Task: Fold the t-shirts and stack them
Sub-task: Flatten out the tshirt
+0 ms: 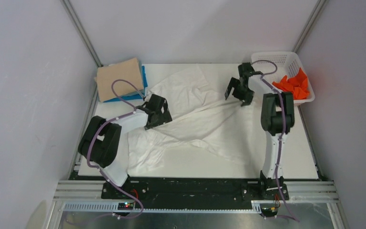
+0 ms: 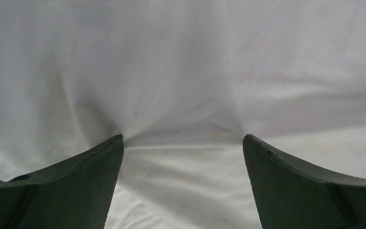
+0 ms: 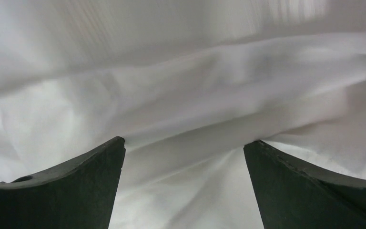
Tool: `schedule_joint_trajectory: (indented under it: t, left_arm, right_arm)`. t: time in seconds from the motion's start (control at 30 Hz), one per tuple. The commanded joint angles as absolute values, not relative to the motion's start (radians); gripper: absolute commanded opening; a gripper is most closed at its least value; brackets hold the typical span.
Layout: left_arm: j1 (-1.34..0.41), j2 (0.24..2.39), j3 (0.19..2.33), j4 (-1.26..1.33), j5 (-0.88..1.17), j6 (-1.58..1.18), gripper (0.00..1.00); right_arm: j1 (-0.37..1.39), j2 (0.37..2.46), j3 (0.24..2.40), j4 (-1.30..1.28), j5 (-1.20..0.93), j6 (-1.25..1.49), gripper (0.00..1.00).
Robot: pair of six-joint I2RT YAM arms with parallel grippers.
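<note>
A thin white t-shirt lies crumpled and spread across the middle of the table. My left gripper is open and pressed down on its left part; both fingertips dent the white cloth. At the shirt's upper right edge my right gripper is open too, its fingertips resting on a fold of the cloth. A folded beige-tan t-shirt sits on a folded bright blue one at the back left. An orange t-shirt lies bunched in the basket.
A white plastic lattice basket stands at the table's back right corner, just right of my right gripper. White walls with metal frame posts close in the left, back and right. The arm bases are on the black rail at the near edge.
</note>
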State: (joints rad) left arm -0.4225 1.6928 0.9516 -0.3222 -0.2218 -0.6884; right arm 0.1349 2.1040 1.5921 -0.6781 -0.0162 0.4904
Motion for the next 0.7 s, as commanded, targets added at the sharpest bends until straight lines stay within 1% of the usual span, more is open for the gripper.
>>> schedule_joint_trajectory:
  t: [0.0, 0.07, 0.13, 0.23, 0.3, 0.4, 0.43, 0.47, 0.5, 0.53, 0.57, 0.63, 0.67]
  left_arm:
    - [-0.507, 1.683, 0.831, -0.417, -0.178, -0.879, 1.00]
    - [-0.537, 1.673, 0.824, -0.415, -0.179, -0.916, 1.00]
    - [-0.545, 1.674, 0.841, -0.415, -0.171, -0.926, 1.00]
    - [-0.553, 1.651, 0.878, -0.413, -0.174, -0.915, 1.00]
    - [-0.569, 1.615, 0.906, -0.411, -0.191, -0.902, 1.00]
    - [-0.590, 1.551, 0.941, -0.412, -0.233, -0.866, 1.00]
    - [-0.593, 1.519, 0.946, -0.411, -0.259, -0.859, 1.00]
    - [-0.593, 1.505, 0.951, -0.412, -0.281, -0.850, 1.00]
    - [-0.593, 1.483, 0.954, -0.411, -0.326, -0.843, 1.00]
    - [-0.593, 1.476, 0.966, -0.411, -0.346, -0.830, 1.00]
    - [-0.588, 1.473, 0.972, -0.412, -0.379, -0.825, 1.00]
    - [-0.578, 1.492, 1.017, -0.408, -0.391, -0.798, 1.00]
    - [-0.572, 1.504, 1.032, -0.406, -0.395, -0.783, 1.00]
  right_arm:
    - [0.134, 2.352, 1.945, -0.849, 0.038, 0.389, 0.98]
    - [0.131, 2.447, 2.210, -0.905, 0.047, 0.368, 0.99]
    - [0.129, 2.504, 2.354, -0.945, 0.060, 0.361, 0.99]
    - [0.121, 2.496, 2.403, -0.937, 0.033, 0.353, 0.99]
    - [0.123, 2.407, 2.348, -0.901, 0.029, 0.338, 0.99]
    - [0.136, 2.284, 2.188, -0.867, 0.053, 0.311, 0.99]
    - [0.147, 2.212, 2.144, -0.851, 0.063, 0.307, 0.99]
    - [0.162, 2.178, 2.054, -0.839, 0.079, 0.307, 1.00]
    - [0.171, 2.096, 1.998, -0.814, 0.085, 0.311, 0.99]
    - [0.190, 2.053, 1.875, -0.798, 0.093, 0.329, 1.00]
    - [0.200, 1.972, 1.809, -0.759, 0.092, 0.342, 0.99]
    - [0.237, 1.850, 1.533, -0.693, 0.072, 0.387, 0.99]
    - [0.263, 1.816, 1.470, -0.649, 0.048, 0.414, 0.99]
